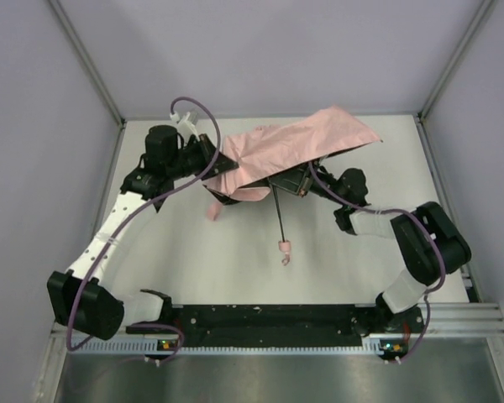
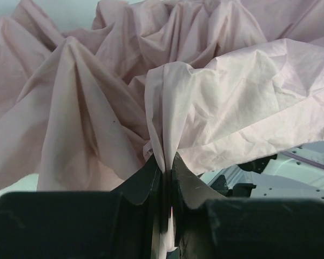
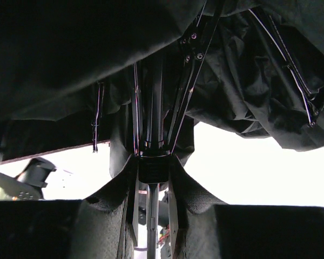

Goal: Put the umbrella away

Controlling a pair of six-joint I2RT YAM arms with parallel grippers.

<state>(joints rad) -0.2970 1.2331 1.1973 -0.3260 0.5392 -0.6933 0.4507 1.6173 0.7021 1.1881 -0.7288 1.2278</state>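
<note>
The umbrella [image 1: 302, 144] is a crumpled pale pink canopy held above the far middle of the table. Its thin black shaft [image 1: 277, 217] runs down toward me to a small pink handle [image 1: 285, 247] with a strap. My left gripper [image 1: 221, 174] is shut on a fold of the pink fabric [image 2: 164, 135] at the canopy's left edge. My right gripper [image 1: 296, 183] is under the canopy, shut on the black runner collar [image 3: 153, 168] round the shaft, with ribs [image 3: 189, 70] fanning up above it. The canopy's underside looks dark in the right wrist view.
Grey walls with metal frame posts [image 1: 88, 63] close in the table at the left, back and right. A black rail [image 1: 269, 317] runs along the near edge between the arm bases. Purple cables [image 1: 197, 109] loop above the left arm.
</note>
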